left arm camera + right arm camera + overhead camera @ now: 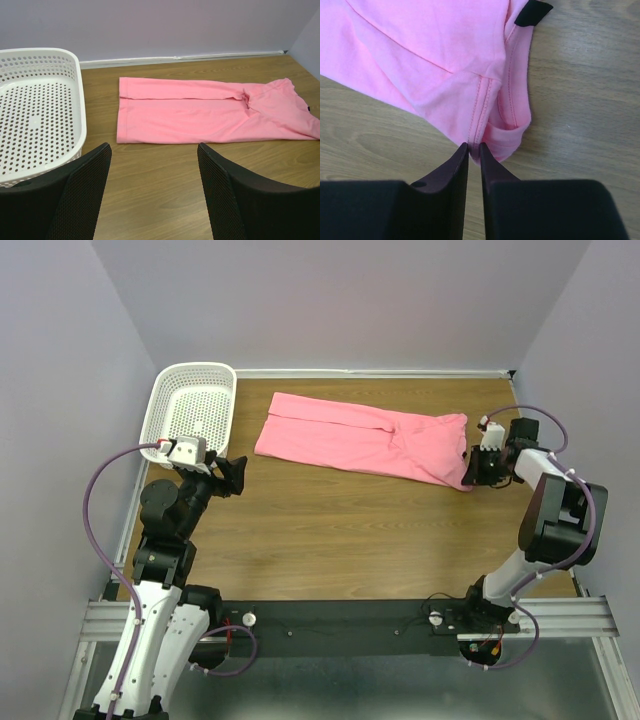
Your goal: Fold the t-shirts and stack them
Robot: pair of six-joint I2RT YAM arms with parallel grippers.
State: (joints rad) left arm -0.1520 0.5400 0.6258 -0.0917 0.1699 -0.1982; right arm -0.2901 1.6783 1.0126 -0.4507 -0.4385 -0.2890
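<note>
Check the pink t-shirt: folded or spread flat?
Partly folded: the t-shirt lies as a long strip, sides turned in over the middle.

White links, black joints and a purple cable (88,502) are found on the left arm (160,515) and right arm (553,512). Black textured fingers (82,195) are fitted to the left hand (154,148).
</note>
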